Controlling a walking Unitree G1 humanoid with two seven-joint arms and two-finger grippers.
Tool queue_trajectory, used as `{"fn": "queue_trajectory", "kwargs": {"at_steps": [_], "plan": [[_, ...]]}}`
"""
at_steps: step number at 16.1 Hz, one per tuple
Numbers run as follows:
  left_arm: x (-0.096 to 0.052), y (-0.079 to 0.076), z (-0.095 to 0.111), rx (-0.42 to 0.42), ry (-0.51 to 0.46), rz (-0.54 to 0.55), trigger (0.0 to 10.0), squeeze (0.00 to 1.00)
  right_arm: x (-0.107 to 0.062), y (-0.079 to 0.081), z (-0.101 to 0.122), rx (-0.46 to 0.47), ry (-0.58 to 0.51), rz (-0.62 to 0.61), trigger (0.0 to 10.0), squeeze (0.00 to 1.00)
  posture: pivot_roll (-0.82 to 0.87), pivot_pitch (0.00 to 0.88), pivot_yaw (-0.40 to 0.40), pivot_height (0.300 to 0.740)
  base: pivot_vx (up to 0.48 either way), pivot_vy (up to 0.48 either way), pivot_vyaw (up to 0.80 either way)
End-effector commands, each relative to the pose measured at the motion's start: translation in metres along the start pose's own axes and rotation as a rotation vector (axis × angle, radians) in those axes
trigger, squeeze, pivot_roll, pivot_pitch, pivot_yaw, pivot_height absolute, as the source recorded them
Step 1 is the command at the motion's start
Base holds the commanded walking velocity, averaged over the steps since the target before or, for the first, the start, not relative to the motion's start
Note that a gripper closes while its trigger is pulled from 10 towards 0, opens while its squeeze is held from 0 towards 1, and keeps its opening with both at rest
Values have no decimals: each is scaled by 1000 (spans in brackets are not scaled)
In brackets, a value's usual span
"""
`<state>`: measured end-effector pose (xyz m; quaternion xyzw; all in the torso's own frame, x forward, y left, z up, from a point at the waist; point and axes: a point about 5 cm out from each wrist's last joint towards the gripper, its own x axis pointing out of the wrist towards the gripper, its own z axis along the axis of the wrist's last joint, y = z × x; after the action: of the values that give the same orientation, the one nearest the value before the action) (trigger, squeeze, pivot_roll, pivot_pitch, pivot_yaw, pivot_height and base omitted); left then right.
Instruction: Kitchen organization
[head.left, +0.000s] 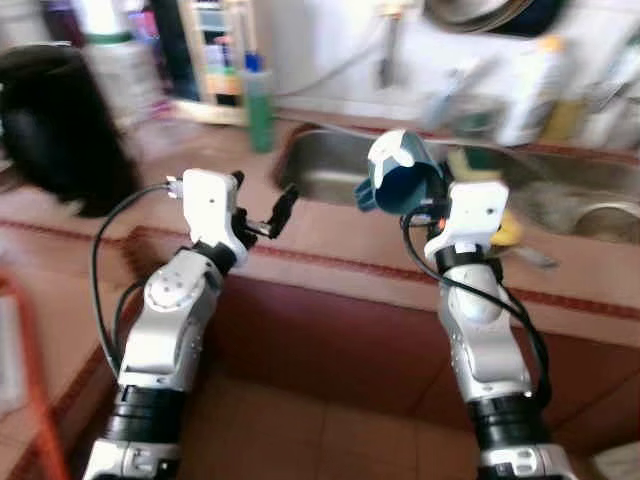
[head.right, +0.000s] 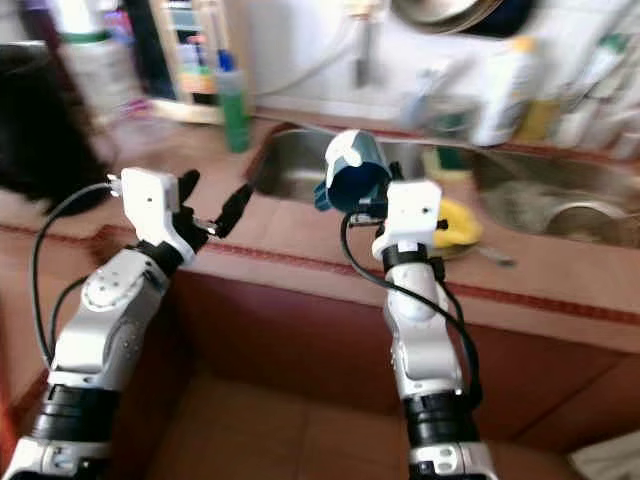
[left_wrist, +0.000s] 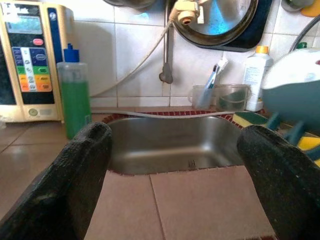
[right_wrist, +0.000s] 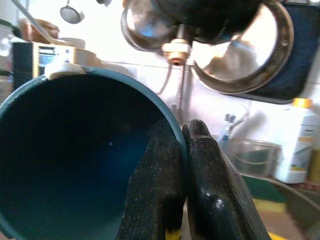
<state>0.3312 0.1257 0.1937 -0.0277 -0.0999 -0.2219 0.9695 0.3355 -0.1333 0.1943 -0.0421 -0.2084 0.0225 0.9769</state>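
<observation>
Slippage is threatening the blue cup (head.left: 400, 175): right end effector (right_wrist: 182, 150) is pinching only its rim above the sink (head.left: 325, 165); left end effector (head.left: 262, 213) is hovering spread apart, empty.

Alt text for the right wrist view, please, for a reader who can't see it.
The right tool pinches the rim of a dark teal cup, one black finger inside and one outside, with the cup's empty interior facing the camera. Behind, shiny pans hang on a white tiled wall above a white bottle.
</observation>
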Motion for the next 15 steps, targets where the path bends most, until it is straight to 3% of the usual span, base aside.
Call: {"fn": "queue_trajectory", "kwargs": {"at_steps": [1, 8, 15], "plan": [[2, -8, 6, 6, -31, -43, 10000, 0, 2, -8, 4, -9, -19, -20, 10000, 0, -128, 0, 8, 740, 0, 0, 0], [-1, -9, 8, 34, -42, -68, 10000, 0, 3, -4, 4, -12, -19, -7, 10000, 0, -119, 0, 3, 740, 0, 0, 0], [-2, -11, 8, 40, -43, -84, 10000, 0, 3, -3, 5, -19, -27, 0, 10000, 0, -119, 0, 2, 740, 363, 0, 0]]}}
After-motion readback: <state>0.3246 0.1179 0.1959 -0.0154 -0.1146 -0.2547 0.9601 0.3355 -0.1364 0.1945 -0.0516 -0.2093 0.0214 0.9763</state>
